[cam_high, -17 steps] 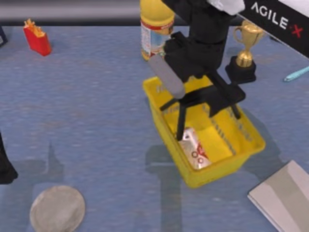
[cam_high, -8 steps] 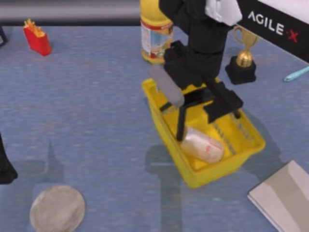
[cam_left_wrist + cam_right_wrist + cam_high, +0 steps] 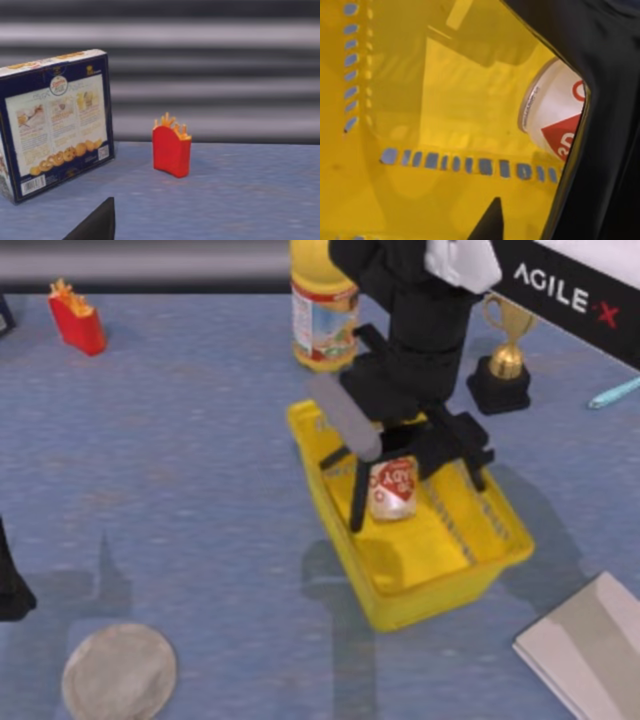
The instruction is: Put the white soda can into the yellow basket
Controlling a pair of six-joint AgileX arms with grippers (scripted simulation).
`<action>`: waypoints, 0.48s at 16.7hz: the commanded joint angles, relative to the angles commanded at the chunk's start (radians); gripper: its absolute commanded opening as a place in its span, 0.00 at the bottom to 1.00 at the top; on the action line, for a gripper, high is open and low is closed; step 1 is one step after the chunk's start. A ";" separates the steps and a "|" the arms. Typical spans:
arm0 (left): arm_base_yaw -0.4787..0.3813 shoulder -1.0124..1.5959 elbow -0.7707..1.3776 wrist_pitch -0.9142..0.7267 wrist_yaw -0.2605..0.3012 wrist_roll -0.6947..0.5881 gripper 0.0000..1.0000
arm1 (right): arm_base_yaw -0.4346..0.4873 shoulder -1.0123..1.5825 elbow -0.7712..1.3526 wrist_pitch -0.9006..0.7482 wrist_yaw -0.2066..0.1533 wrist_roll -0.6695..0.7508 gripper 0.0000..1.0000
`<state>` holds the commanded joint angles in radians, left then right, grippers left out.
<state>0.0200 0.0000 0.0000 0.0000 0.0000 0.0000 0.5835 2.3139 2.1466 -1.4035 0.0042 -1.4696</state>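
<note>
The small white cylindrical soda can with red markings [image 3: 392, 489], lying flat a second ago, is now tumbling inside the bright yellow slotted plastic basket [image 3: 400, 602], which has shifted slightly. The right claw [image 3: 415, 465] is hovering above, apparently spread. The can's base is hiding behind it. The left arm is sitting parked at the surface's left edge.

The right arm is matte black and chunky, with a white cover panel and a black link marked "AGILE X" in white, the X red. Its black two-finger right gripper [image 3: 415, 475] has thin straight fingers, plus a grey cylinder part.
</note>
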 joint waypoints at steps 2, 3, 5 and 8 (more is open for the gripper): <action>0.000 0.000 0.000 0.000 0.000 0.000 1.00 | 0.000 0.000 0.000 0.000 0.000 0.000 0.25; 0.000 0.000 0.000 0.000 0.000 0.000 1.00 | 0.000 0.000 0.000 0.000 0.000 0.000 0.17; 0.000 0.000 0.000 0.000 0.000 0.000 1.00 | 0.000 0.000 0.000 0.000 0.000 0.000 0.02; 0.000 0.000 0.000 0.000 0.000 0.000 1.00 | 0.000 0.000 0.000 0.000 0.000 0.000 0.00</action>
<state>0.0200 0.0000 0.0000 0.0000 0.0000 0.0000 0.5835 2.3139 2.1466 -1.4035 0.0042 -1.4696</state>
